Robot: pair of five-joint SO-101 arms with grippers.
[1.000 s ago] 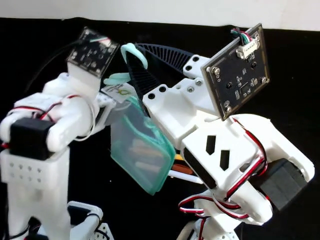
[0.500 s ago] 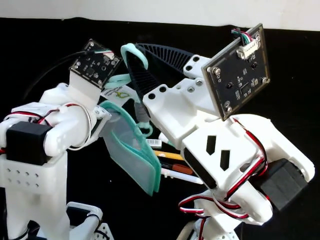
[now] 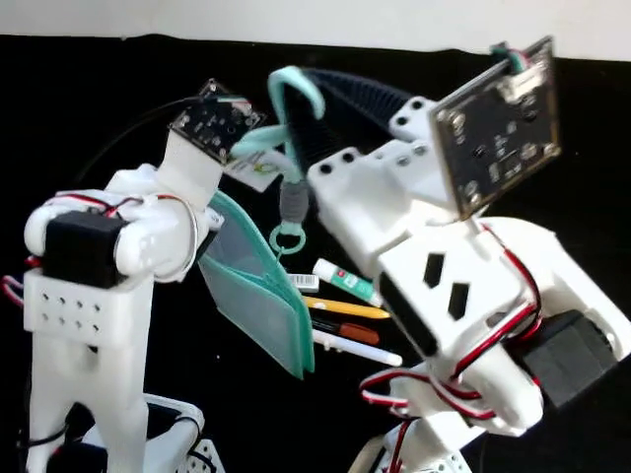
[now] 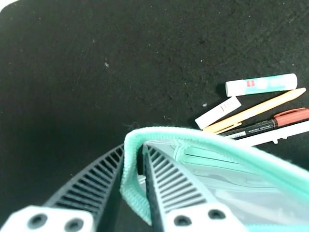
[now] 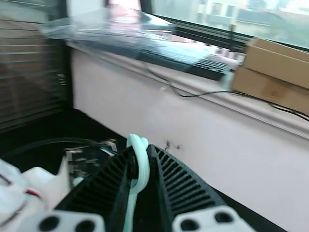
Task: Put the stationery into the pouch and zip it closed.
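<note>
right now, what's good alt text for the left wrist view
The left end effector is shut on the mint-green rim of a clear pouch over a black table. On the table lie a glue stick, a yellow pen, a red-capped marker, a white pen and a small white block.

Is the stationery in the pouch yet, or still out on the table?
Out. The glue stick, yellow pen and brown marker lie on the table outside the lifted pouch.
</note>
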